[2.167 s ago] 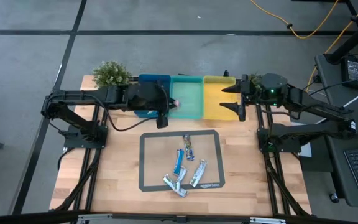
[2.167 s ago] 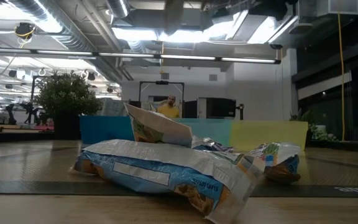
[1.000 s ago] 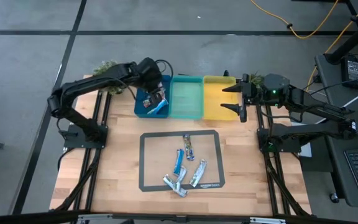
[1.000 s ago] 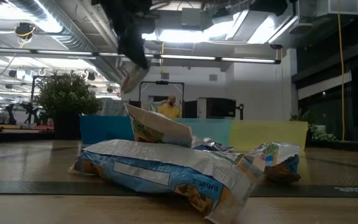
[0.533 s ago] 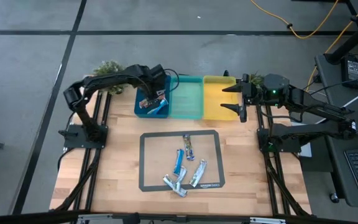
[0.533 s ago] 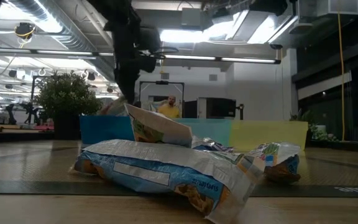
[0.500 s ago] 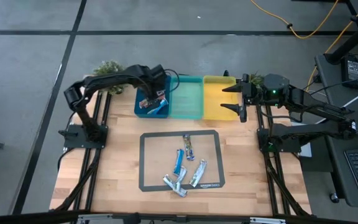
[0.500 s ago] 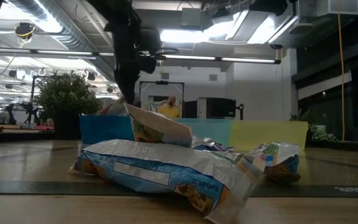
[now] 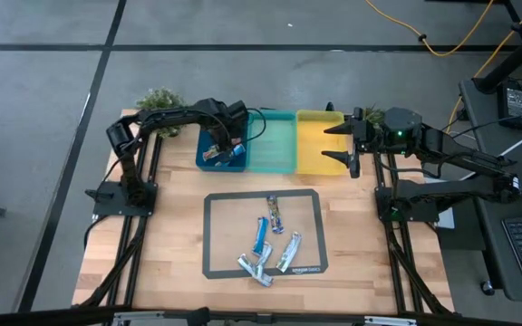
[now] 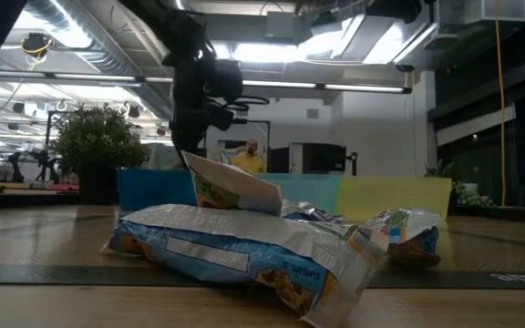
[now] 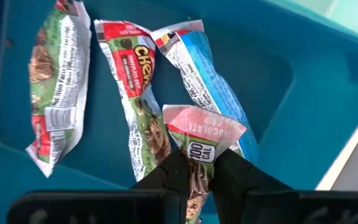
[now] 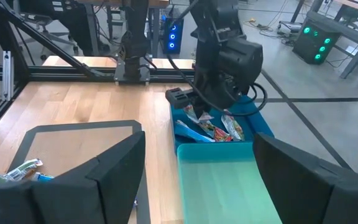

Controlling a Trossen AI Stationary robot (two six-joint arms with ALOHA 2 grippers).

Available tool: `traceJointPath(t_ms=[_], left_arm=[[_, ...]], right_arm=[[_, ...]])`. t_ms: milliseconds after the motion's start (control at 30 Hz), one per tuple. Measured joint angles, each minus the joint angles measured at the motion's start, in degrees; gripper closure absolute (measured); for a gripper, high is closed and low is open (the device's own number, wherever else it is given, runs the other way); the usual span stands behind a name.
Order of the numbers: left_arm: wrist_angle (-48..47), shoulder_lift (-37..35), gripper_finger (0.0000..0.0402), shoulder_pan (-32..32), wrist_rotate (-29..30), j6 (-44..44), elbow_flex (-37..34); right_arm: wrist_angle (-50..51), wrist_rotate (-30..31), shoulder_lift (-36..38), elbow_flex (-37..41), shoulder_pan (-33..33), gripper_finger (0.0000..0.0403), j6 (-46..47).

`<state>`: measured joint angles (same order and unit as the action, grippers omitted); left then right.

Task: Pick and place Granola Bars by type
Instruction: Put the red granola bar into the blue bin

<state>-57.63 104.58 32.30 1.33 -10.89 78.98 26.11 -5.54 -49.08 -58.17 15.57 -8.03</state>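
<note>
Wrist cam only: left hand (image 11: 197, 177) pinching bar (image 11: 199, 146)

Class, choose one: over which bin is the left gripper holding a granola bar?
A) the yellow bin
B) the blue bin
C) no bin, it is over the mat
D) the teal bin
B: the left gripper pinches a granola bar just above the blue bin, where three other bars lie.

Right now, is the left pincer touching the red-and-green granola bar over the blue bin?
Touching. The left wrist view shows the left pincer pinching the red-and-green granola bar.
</note>
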Motion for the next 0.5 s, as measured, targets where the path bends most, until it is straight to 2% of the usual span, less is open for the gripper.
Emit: traceJointPath(t_ms=[167,333,500], left_arm=[[0.0,1.9,0.0353,0.1,-2.6,-0.5,0.0],[0.0,3.1,0.0349,0.0,-2.9,-0.9,0.0],[0.0,3.2,0.0326,0.0,-2.7,-1.1,0.0]], right_arm=[[0.0,0.0,0.0,0.0,0.0,0.0105,0.0],[0.0,0.0,0.0,0.0,0.0,0.0105,0.0],[0.0,0.0,0.0,0.0,0.0,0.0105,0.0]])
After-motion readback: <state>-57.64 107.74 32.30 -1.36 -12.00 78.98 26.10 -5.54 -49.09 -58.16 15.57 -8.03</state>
